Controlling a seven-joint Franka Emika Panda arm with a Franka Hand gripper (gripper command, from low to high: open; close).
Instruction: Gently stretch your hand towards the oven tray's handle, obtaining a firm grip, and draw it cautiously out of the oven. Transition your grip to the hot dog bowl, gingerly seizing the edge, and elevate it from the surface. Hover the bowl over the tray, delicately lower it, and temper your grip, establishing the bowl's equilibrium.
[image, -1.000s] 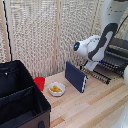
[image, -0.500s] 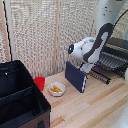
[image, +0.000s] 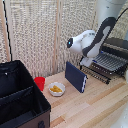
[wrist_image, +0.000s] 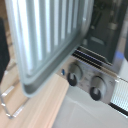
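The oven (image: 118, 46) stands at the exterior view's right, and the oven tray (image: 107, 63) sticks out of its front as a ribbed dark rack. My gripper (image: 86, 61) hangs at the tray's front corner by the tray's handle (image: 95, 73); its fingers are hidden by the wrist. In the wrist view the ribbed tray (wrist_image: 47, 40) fills the frame close up, above the oven's two knobs (wrist_image: 75, 78); no fingers show there. The hot dog bowl (image: 56, 89), white with yellowish pieces, sits on the wooden table away from the gripper.
A dark blue slab (image: 76, 76) leans upright between bowl and oven. A red cup (image: 39, 82) stands behind the bowl. A large black case (image: 20, 97) fills the exterior view's left. A slatted screen (image: 45, 35) backs the table.
The arm's wrist has shifted toward the exterior view's left, away from the oven, staying at the tray's front. Bowl, cup and slab have not moved.
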